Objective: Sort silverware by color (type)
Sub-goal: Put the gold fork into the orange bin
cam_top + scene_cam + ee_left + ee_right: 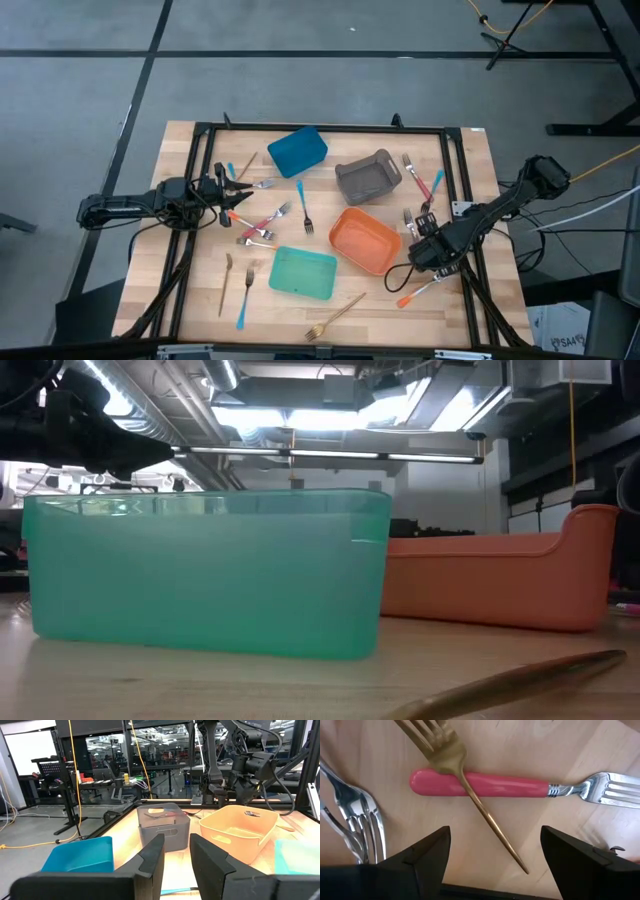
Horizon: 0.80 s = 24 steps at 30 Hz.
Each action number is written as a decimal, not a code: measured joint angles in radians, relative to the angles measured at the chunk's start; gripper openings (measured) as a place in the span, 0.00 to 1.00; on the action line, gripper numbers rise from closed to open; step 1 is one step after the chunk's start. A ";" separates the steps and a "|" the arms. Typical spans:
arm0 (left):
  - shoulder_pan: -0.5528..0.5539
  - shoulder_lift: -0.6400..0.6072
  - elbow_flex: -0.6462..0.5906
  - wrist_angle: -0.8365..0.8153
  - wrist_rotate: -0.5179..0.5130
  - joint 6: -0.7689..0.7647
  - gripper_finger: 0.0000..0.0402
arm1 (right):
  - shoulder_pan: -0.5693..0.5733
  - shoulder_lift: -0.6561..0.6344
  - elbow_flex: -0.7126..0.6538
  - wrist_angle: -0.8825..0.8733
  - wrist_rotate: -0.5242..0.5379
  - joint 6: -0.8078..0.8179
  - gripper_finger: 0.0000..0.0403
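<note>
Gold fork [470, 785] atop pink fork [520, 786], betw. open right end effector [495, 855] fingers.

A smooth, pale wooden table [530, 745] is seen under a glossy pink-handled fork [485, 785] with shiny metal tines; a brushed gold fork [465, 780] lies across it. Translucent plastic forms the teal bin [205, 575].

Past the left gripper [176, 865], its jaws slightly parted, sit a blue bin [80, 855], a grey bin [162, 825] and an orange bin [240, 832]. The right arm [250, 767] hangs behind the orange one.
</note>
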 joint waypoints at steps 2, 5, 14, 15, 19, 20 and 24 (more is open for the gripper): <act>0.000 0.000 0.000 0.000 0.000 0.000 0.21 | 0.000 0.000 0.000 0.000 0.000 0.000 0.74; 0.000 0.000 0.000 0.000 0.000 0.000 0.21 | 0.000 0.000 0.000 -0.001 0.000 0.000 0.74; 0.000 0.000 0.000 0.000 0.000 0.000 0.21 | 0.000 0.000 0.000 -0.001 0.000 0.002 0.74; 0.000 0.000 0.000 0.000 0.000 0.000 0.21 | 0.000 0.000 0.000 -0.001 0.000 0.003 0.74; 0.000 0.000 0.000 0.000 0.000 0.000 0.21 | 0.000 0.006 -0.002 0.001 0.000 0.004 0.74; 0.000 0.000 0.000 0.000 0.000 0.000 0.21 | 0.000 0.013 -0.002 0.002 0.000 0.004 0.74; 0.000 0.000 0.000 0.000 0.000 0.000 0.21 | 0.000 0.063 -0.003 0.002 0.000 0.004 0.74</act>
